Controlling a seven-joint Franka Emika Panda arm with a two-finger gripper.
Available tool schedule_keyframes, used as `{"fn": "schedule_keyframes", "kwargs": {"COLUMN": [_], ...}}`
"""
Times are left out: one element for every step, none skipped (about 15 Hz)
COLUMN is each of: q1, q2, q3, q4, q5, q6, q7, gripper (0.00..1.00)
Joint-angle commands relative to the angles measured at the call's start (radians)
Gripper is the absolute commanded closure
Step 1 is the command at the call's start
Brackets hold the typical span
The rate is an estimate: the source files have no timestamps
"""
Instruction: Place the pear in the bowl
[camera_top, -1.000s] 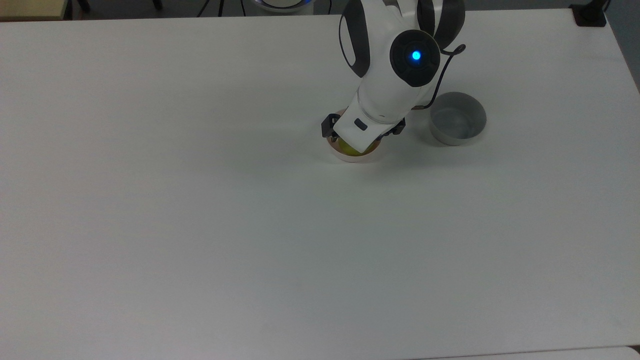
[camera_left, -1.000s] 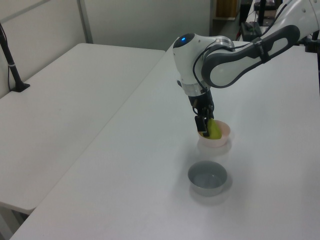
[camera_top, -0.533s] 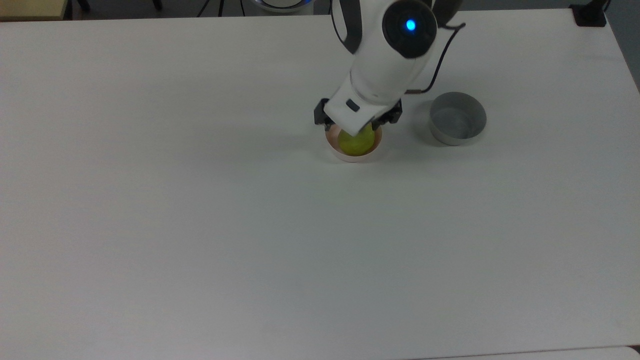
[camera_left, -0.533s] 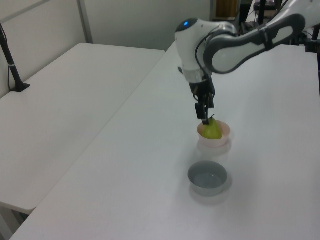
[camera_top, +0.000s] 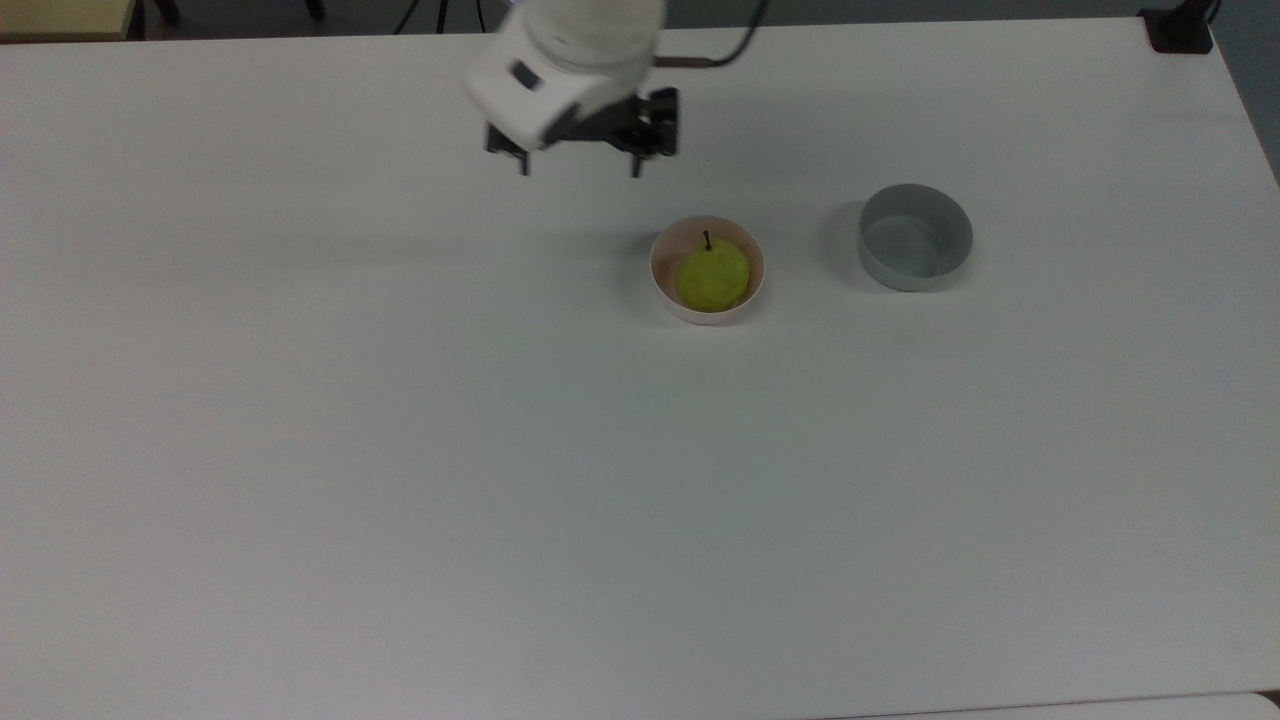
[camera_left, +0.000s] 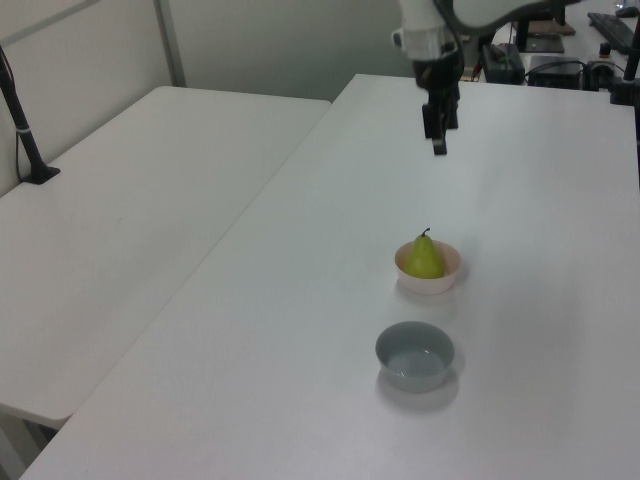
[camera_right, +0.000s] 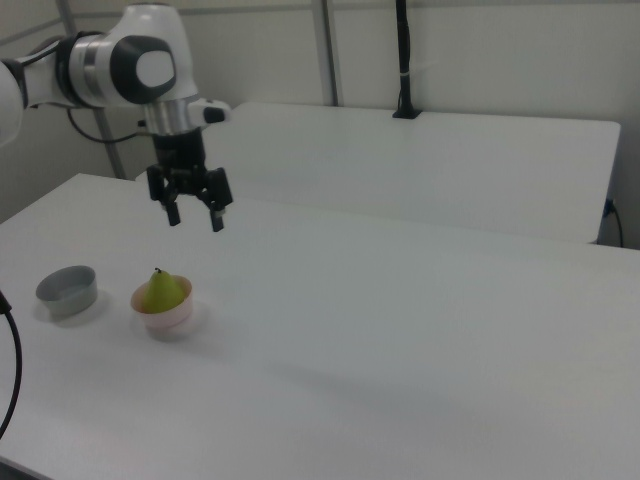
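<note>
A wide white table (camera_top: 400, 450) carries everything. The arm's black two-finger gripper (camera_right: 192, 218) is held high above it, well apart from both bowls, jaws spread wide and empty. The small matte grey bowl (camera_top: 915, 237) stands unused. The pale pink round bowl (camera_top: 664, 290) cradles the upright yellow-green pear (camera_top: 712, 277), so placement looks finished.
</note>
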Motion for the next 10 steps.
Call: {"fn": "schedule_keyframes", "kwargs": {"q1": [-0.098,-0.122,-0.141,-0.158,-0.167,-0.169,-0.173,-0.175,-0.178,-0.183], "q2": [-0.052,-0.052,-0.052,-0.052,-0.051,-0.052,-0.054,-0.054,-0.055,-0.058], "q3": [0.0,0.0,0.0,0.0,0.0,-0.001,-0.003,-0.003,-0.004,-0.003], "q4": [-0.019,-0.016,-0.014,-0.014,-0.014,-0.014,-0.013,-0.013,-0.011,-0.011], "q5": [0.004,0.002,-0.004,-0.004,-0.005,-0.008,-0.008,-0.008,-0.008,-0.007], "q6": [-0.023,-0.023,-0.023,-0.019,-0.013,-0.014,-0.016,-0.013,-0.012,-0.014], "q7": [-0.044,-0.044,-0.044,-0.044,-0.041,-0.041,-0.041,-0.041,-0.041,-0.041], "gripper": [0.0,0.0,0.0,0.0,0.0,0.0,0.0,0.0,0.0,0.0]}}
